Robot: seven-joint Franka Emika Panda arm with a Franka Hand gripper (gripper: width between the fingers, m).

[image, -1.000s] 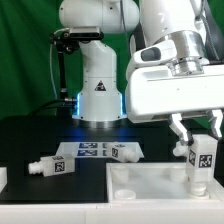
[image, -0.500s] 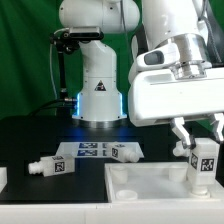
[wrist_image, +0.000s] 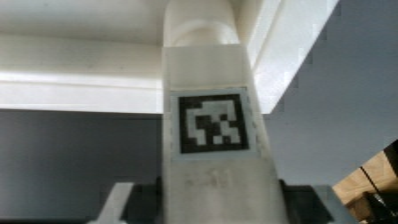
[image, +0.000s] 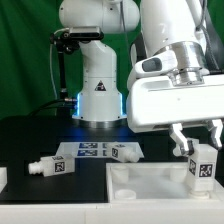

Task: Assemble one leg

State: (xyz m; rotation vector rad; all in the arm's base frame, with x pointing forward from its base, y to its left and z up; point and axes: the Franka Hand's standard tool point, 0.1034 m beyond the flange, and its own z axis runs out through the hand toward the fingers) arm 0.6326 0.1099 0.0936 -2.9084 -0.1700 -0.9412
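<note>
My gripper [image: 199,143] is shut on a leg [image: 204,165], a chunky white post with a black-and-white tag, held upright over the right end of the large flat white panel [image: 150,185]. The leg's lower end is at or near the panel's right corner; I cannot tell whether it touches. In the wrist view the leg [wrist_image: 214,110] fills the middle, tag facing the camera, with the fingers [wrist_image: 125,200] close on either side. A second leg [image: 49,167] lies on its side on the black table at the exterior view's left. Another leg [image: 124,152] lies by the marker board.
The marker board [image: 90,151] lies on the black table in front of the arm's white base [image: 98,95]. A round socket [image: 122,172] shows at the panel's left corner. A white part [image: 3,178] sits at the exterior view's left edge.
My gripper with the leg has moved slightly down over the panel's right end. The loose legs have not moved.
</note>
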